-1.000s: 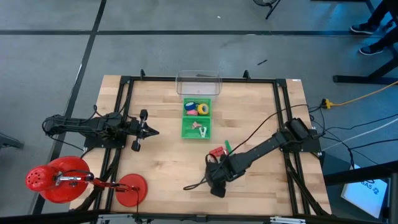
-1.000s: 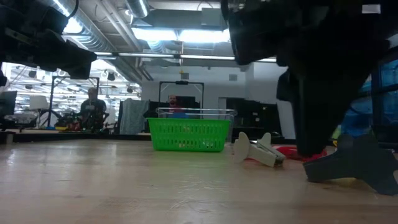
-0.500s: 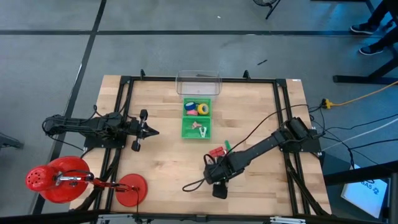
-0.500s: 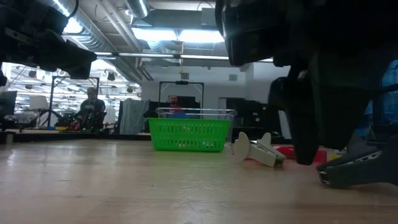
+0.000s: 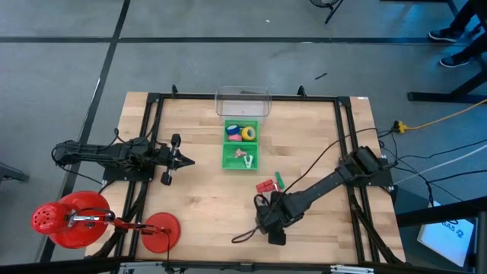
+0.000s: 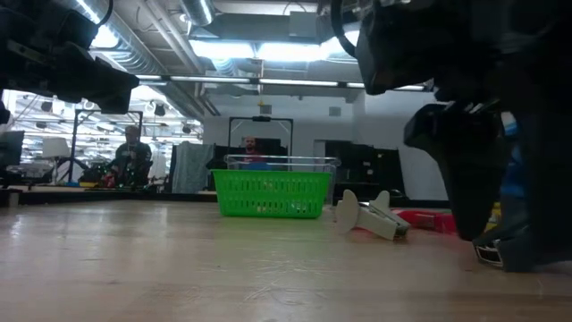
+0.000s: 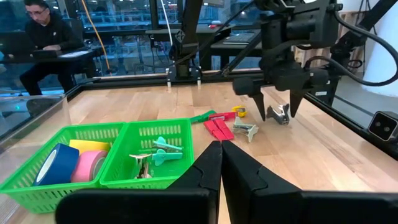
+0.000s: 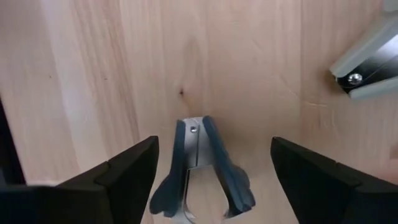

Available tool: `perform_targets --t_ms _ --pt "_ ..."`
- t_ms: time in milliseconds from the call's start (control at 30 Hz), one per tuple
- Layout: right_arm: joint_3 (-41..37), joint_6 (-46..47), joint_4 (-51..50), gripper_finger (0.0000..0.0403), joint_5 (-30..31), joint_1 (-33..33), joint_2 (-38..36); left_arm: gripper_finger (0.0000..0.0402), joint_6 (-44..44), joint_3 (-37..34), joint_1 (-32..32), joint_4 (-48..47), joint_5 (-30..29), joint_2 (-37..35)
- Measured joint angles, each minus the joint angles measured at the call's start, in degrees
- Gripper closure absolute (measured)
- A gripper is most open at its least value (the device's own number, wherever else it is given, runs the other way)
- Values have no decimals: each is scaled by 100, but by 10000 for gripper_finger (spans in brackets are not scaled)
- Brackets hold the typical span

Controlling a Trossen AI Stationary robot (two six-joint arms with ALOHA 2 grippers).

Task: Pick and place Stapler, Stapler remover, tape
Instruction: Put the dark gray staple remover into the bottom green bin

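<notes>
My right gripper point(image 8: 202, 180) hung with fingers wide astride the staple remover point(image 8: 200, 171), lower centre of frame; centring first seemed wise.

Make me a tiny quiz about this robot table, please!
1. True or false: the right gripper has its open fingers on either side of a staple remover lying on the table.
2. Which tape rolls lie in the green basket? A: blue, yellow and pink. B: black and white. C: only orange.
3. Fill in the word: the left gripper waits by the table's left edge with its fingers ____ (open or shut).

Key: 1 true; 2 A; 3 shut.
</notes>
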Motion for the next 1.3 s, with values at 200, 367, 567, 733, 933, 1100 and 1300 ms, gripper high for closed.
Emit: perform_targets --t_ms 200,367,567,733,933,1100,1300 --pt "-30 113 26 93 49 174 0 396 0 0 0 0 0 0" --pt "-291 134 91 93 154 256 -32 393 2 0 0 0 0 0" --pt "-469 0 147 124 430 280 -50 397 0 0 0 0 0 0" --pt "-487 -18 154 203 555 270 -42 396 0 0 0 0 0 0" --pt "-498 -9 150 290 590 263 -39 394 0 0 0 0 0 -1" --pt "-499 -2 170 290 570 219 -39 397 0 0 0 0 0 -1" --pt "-300 -5 95 288 558 133 -5 394 0 0 0 0 0 0"
